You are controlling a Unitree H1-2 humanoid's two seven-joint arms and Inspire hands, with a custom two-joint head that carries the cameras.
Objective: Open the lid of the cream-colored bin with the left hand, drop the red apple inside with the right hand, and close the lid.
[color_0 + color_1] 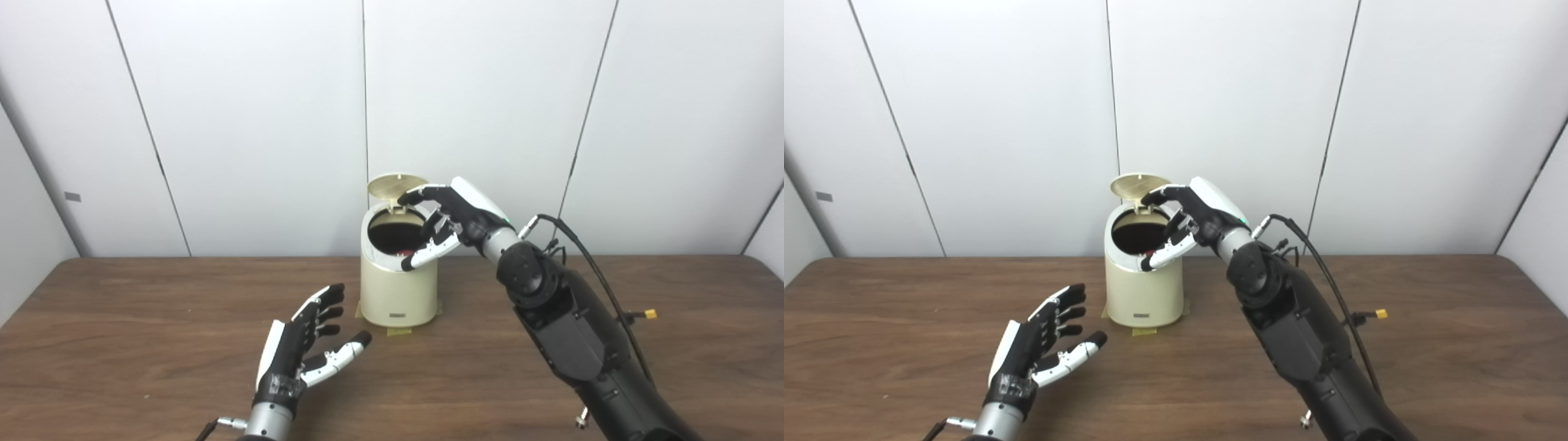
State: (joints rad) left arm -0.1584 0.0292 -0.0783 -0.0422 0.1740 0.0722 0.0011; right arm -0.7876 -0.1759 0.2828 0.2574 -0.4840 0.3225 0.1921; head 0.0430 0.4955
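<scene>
So the cream-colored bin (398,288) is sitting toward the back middle of the wooden table (153,318), on what look like bits of tape at its base, and its lid (395,185) is standing flipped up at the rear of the rim. There's a little sliver of red showing down in the dark opening, which is probably the red apple (404,252), though it's too small to be sure. The right hand (450,223) is hovering right over the opening with fingers partly curled, holding nothing, one fingertip touching the lid's edge. The left hand (306,349) is hanging out low over the table, just front-left of the bin, fingers apart and empty.
</scene>
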